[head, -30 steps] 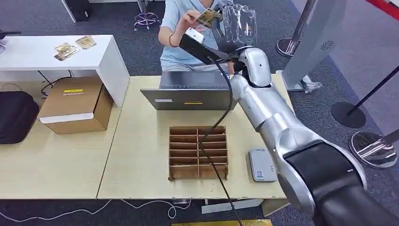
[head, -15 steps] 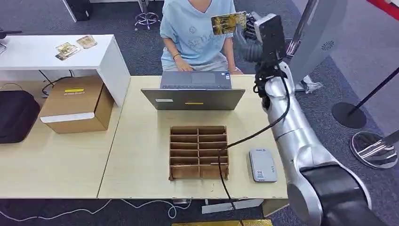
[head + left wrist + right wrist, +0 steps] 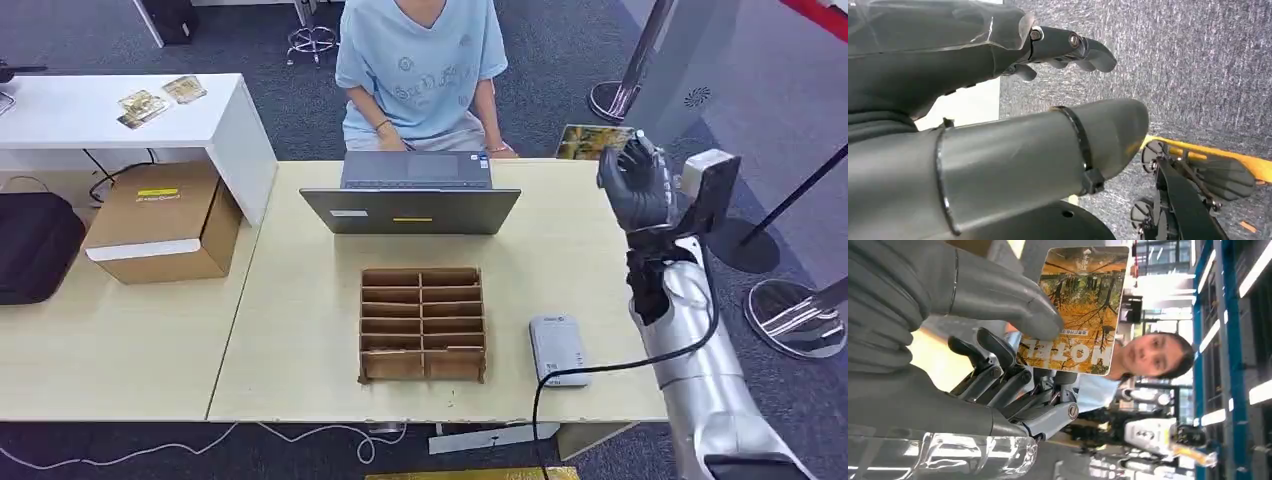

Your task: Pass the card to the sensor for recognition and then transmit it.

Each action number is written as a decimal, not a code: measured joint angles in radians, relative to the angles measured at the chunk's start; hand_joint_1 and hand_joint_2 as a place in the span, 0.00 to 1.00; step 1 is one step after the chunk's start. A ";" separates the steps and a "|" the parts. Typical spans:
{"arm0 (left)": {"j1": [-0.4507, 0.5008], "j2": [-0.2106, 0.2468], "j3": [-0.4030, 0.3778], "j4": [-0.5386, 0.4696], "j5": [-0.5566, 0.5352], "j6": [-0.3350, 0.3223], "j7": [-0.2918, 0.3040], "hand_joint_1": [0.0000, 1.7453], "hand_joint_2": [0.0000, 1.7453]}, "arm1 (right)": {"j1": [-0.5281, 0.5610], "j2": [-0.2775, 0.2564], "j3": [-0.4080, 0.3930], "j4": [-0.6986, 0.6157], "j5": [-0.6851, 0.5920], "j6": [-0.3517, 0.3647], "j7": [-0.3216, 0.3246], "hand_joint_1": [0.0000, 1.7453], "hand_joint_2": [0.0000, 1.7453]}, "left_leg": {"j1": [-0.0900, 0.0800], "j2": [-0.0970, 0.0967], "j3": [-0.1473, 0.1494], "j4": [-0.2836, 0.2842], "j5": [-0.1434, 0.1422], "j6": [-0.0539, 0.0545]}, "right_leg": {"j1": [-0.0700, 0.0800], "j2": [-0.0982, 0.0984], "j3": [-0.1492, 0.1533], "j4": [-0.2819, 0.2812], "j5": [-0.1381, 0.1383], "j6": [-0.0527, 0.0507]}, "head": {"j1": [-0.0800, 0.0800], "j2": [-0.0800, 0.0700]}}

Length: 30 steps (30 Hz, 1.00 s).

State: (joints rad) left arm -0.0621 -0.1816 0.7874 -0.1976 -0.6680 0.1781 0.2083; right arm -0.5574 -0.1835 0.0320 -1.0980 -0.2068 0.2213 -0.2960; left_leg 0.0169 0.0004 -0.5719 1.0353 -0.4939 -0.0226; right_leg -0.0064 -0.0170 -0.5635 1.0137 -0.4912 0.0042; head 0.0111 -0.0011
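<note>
From the head view, we hold our right hand (image 3: 640,185) raised past the table's far right corner, pinching the orange-and-green printed card (image 3: 592,141), probably to carry it toward the flat grey card sensor (image 3: 557,350) near right. In the right wrist view, thumb and fingers (image 3: 998,372) clamp the card's (image 3: 1075,307) lower half. In the left wrist view, our left hand (image 3: 998,100) hangs spread, holding nothing.

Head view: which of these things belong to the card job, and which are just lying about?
Job:
card, held in the right hand
grey sensor on the table
person behind the laptop

Lying about:
laptop
cardboard divider tray
cardboard box
spare cards on the white desk
</note>
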 joint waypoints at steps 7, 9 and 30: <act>0.004 0.000 0.014 0.000 0.004 -0.003 0.000 0.00 0.00 | 0.247 -0.043 -0.031 -0.125 -0.010 -0.016 0.026 1.00 1.00 | 0.000 0.001 -0.001 0.000 -0.001 0.001 | 0.000 0.000 -0.001 0.000 -0.001 0.000 | 0.000 0.000; 0.005 0.000 0.016 0.000 0.004 -0.004 0.000 0.00 0.00 | 0.291 -0.053 -0.033 -0.152 0.010 -0.023 0.043 1.00 1.00 | 0.000 0.001 -0.001 -0.001 -0.001 0.001 | 0.000 0.000 -0.001 0.000 -0.001 0.000 | 0.000 0.000; 0.010 0.008 0.023 0.000 -0.023 -0.014 -0.014 0.00 0.00 | 0.384 -0.204 -0.021 -0.091 0.015 0.057 0.143 1.00 1.00 | -0.001 0.001 -0.001 -0.001 -0.001 0.001 | -0.001 0.001 0.000 0.000 0.000 0.000 | -0.001 0.000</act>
State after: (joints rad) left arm -0.0516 -0.1732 0.8106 -0.1976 -0.6909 0.1644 0.1938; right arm -0.1733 -0.3876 0.0107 -1.1886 -0.1923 0.2785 -0.1526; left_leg 0.0160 0.0013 -0.5727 1.0348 -0.4944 -0.0219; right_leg -0.0070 -0.0162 -0.5638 1.0137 -0.4916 0.0045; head 0.0103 -0.0011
